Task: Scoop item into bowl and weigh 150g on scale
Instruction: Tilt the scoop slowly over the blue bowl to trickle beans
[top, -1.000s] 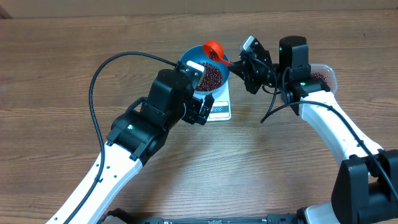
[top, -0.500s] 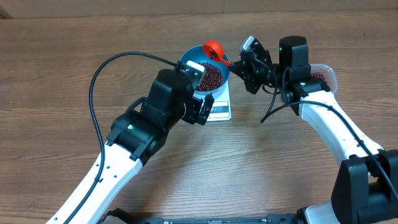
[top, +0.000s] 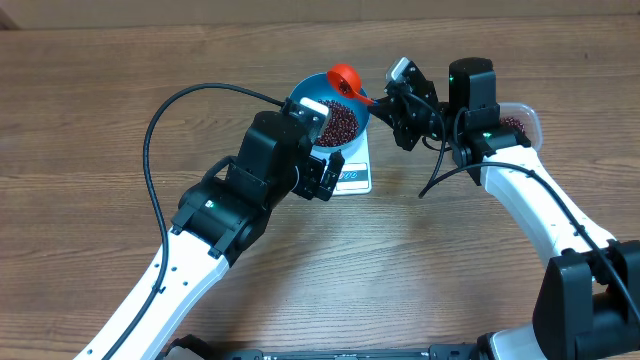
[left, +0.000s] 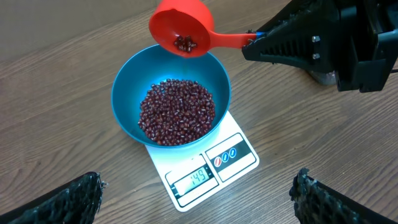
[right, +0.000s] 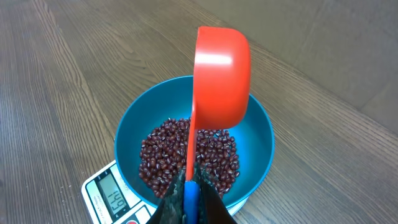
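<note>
scoop (left: 182, 28) tilts over blue bowl (left: 127, 81) far rim, few beans inside, right hand (left: 256, 42) clamped on its handle, prob to trickle beans (left: 177, 112) in slowly. bowl sits on scale (left: 239, 155), display 149. left hand (top: 320, 150) hovers nearby, fingers wide apart, empty.

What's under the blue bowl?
The white scale sits under the blue bowl. Only its front edge with the display sticks out. The rest of its top is covered by the bowl, and the beans hide the bowl's bottom.
</note>
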